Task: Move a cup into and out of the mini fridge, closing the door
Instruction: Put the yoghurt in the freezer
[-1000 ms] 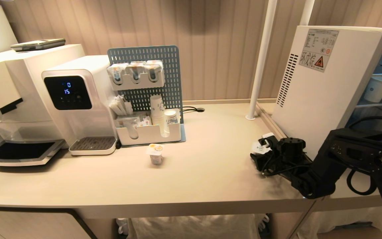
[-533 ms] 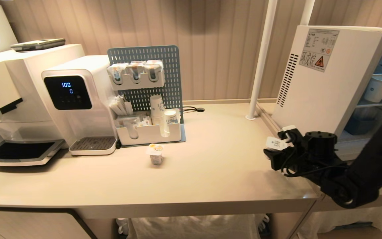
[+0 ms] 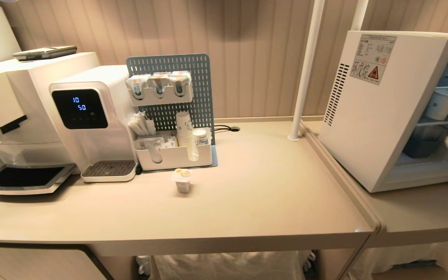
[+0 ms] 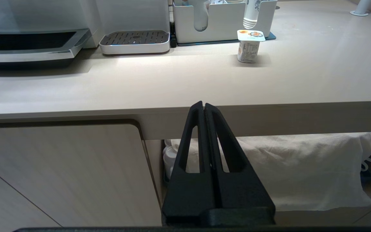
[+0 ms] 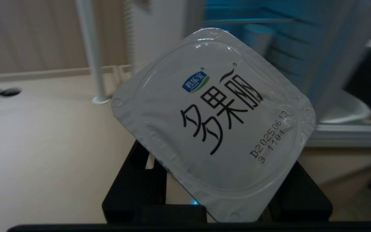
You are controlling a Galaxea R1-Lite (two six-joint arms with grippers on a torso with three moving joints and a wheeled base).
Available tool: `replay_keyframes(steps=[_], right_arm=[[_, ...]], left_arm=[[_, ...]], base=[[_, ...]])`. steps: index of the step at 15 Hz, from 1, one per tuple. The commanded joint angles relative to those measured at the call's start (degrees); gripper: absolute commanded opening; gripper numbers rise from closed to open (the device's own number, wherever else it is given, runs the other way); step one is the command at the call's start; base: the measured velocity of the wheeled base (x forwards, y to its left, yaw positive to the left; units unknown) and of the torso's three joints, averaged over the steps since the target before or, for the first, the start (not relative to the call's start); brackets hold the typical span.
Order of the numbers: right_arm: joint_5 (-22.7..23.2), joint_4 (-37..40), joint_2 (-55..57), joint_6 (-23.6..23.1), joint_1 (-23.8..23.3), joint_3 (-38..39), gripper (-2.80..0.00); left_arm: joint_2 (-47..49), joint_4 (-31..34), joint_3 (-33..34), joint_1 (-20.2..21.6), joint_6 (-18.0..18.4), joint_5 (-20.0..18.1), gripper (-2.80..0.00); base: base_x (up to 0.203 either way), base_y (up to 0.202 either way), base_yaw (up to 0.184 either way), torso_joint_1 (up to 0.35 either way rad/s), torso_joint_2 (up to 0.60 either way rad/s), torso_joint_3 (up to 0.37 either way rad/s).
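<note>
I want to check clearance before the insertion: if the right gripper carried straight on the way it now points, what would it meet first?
Probably the open mini fridge. The right gripper, holding the sealed cup, points roughly toward its front edge and blue interior; nothing shows in between, though depth is unclear.

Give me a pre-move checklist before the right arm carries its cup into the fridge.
1. Cup held: the right end effector grips the sealed cup, foil lid facing the wrist camera: ok.
2. Fridge open: the mini fridge shows its shelves, no door across the opening: ok.
3. Shelf room: a white cup sits on the upper shelf, a blue tub below; free room: cannot tell.
4. Left end effector: shut, parked below the counter edge: ok.
5. Second sealed cup stands upright on the counter, away from the fridge: ok.
</note>
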Motion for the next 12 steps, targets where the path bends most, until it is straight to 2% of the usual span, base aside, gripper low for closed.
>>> replay_keyframes(steps=[1,2,3,5,6,8,10,12], right_arm=[[-8.67,9.14,-22.57,-0.45,-1.69,0.18,-2.8],[-10.61,13.17,-29.41,-1.06,-4.42,1.01,-2.8],[-10.63,16.33,-35.92,-1.6,-6.83,2.25,-2.8],[-6.03,22.16,-48.21,-2.13,-9.61,5.69,-2.8],[-1.02,24.82,-52.89,-1.37,-10.2,7.58,-2.8],[14.82,32.09,-61.49,1.41,-10.96,13.7,-2.8],[21.09,34.09,-63.79,3.96,-11.28,22.62,-2.8],[28.2,38.54,-63.61,8.13,-11.43,26.41,-2.8]], left_arm=[[0.09,0.02,0.0,0.01,0.02,-0.03,-2.8],[0.0,0.02,0.0,0.01,-0.03,0.02,-2.8],[0.09,0.02,0.0,0.01,0.06,0.02,-2.8],[0.0,0.02,0.0,0.01,0.04,0.01,-2.8],[0.08,0.02,0.0,0.01,0.0,0.02,-2.8],[0.0,0.02,0.0,0.01,0.01,0.02,-2.8],[0.07,0.04,-0.01,0.01,0.1,-0.06,-2.8],[0.09,0.46,-0.09,0.01,0.32,0.28,-2.8]], base=[[0.0,0.0,0.0,0.0,0.0,0.0],[0.0,0.0,0.0,0.0,0.0,0.0],[0.0,0.0,0.0,0.0,0.0,0.0],[0.0,0.0,0.0,0.0,0.0,0.0],[0.0,0.0,0.0,0.0,0.0,0.0],[0.0,0.0,0.0,0.0,0.0,0.0],[0.0,0.0,0.0,0.0,0.0,0.0],[0.0,0.0,0.0,0.0,0.0,0.0]])
